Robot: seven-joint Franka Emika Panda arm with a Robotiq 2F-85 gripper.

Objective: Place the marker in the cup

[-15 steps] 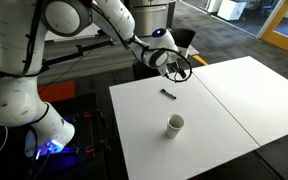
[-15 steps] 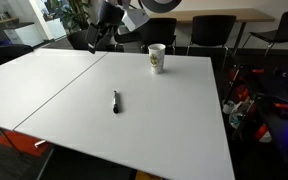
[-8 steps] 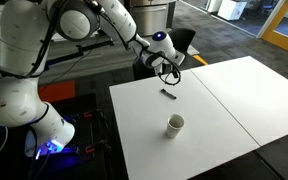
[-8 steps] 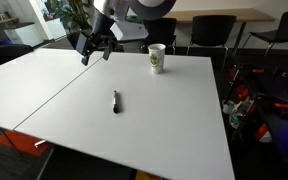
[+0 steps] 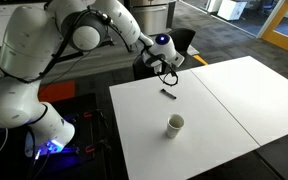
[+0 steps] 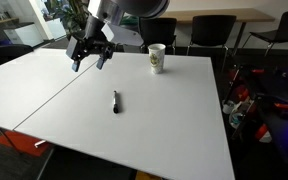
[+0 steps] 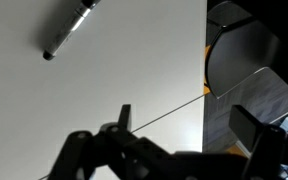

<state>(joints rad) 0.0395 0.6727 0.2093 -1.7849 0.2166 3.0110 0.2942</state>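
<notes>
Wrist view: marker (image 7: 69,29) lying on white table (image 7: 134,60) with seam (image 7: 174,110)

Short, thin black stick-shaped marker (image 5: 169,95) lies flat on the white tabletop (image 5: 229,100), nothing touching it; in the wrist view it sits at a slant near the top left. Small off-white round cup (image 5: 174,125), darker inside, stands upright, mouth up, well apart from the marker.

A white desk (image 5: 224,100) stood on grey carpet (image 5: 234,35), a seam crossing its top. Black chairs (image 6: 212,30) waited behind it.
</notes>
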